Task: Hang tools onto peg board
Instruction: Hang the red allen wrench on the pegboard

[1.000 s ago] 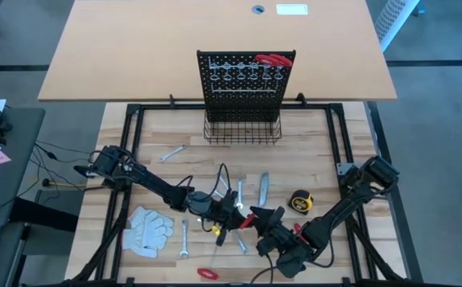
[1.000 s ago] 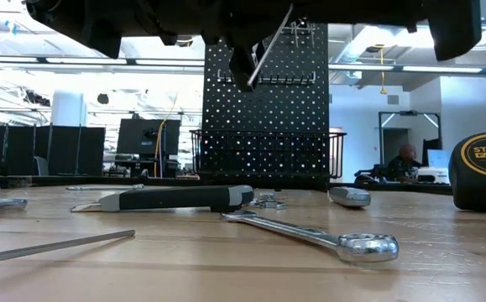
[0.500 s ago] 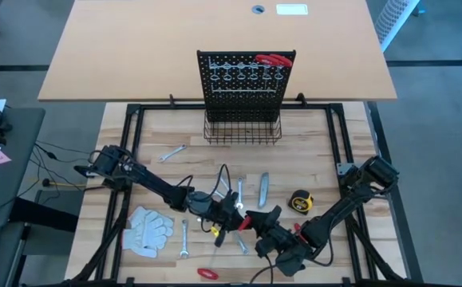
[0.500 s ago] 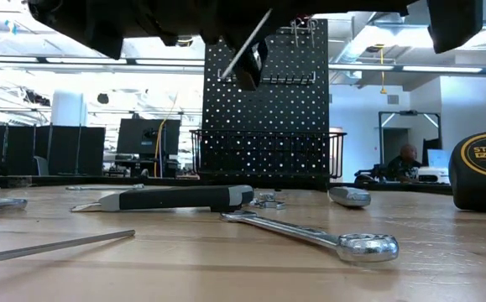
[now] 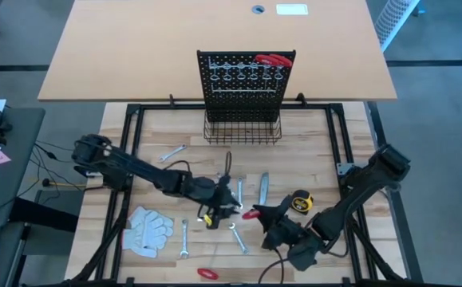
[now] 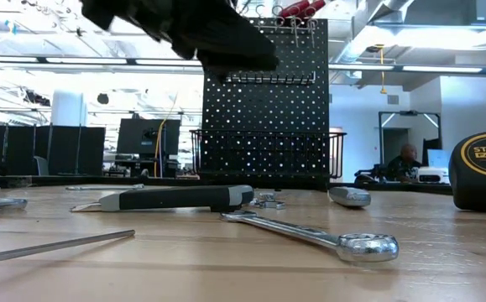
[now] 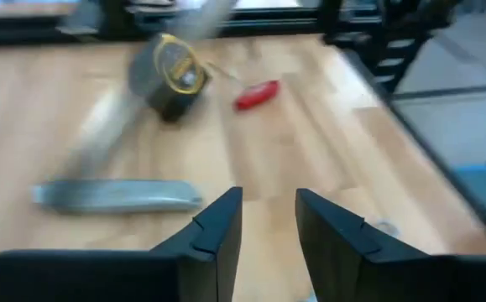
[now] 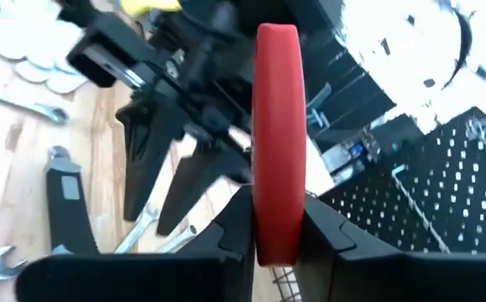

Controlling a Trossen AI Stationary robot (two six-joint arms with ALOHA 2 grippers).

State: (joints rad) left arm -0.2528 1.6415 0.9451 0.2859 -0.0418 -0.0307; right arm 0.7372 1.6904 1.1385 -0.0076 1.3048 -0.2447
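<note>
Tools: spread over the wooden table in front of the peg board.
Peg board: upright at the far table edge, black and perforated; silver wrenches and a red-handled tool hang on its top rows; wire basket along its base.
Right gripper: over the table centre, near side; fingers clamped on a red-handled tool, whose handle stands up between them in the right wrist view.
Left gripper: just beside the right gripper, toward the table's left; fingers parted with a clear gap, nothing between them.
Tape measure: yellow and black, on the table close to the right gripper, toward the right side.
Utility knife: grey, flat on the table between the grippers and the basket.
Wrench near basket: silver, lying alone on the table's left half.
Wrench by gloves: silver, near edge, just beside the white gloves.
Wrench, low view: silver, flat in the foreground.
Black-handled tool: flat on the table behind that wrench.
Red item: small, at the near table edge; type cannot be told.
Person: seated in the room beyond the table.
</note>
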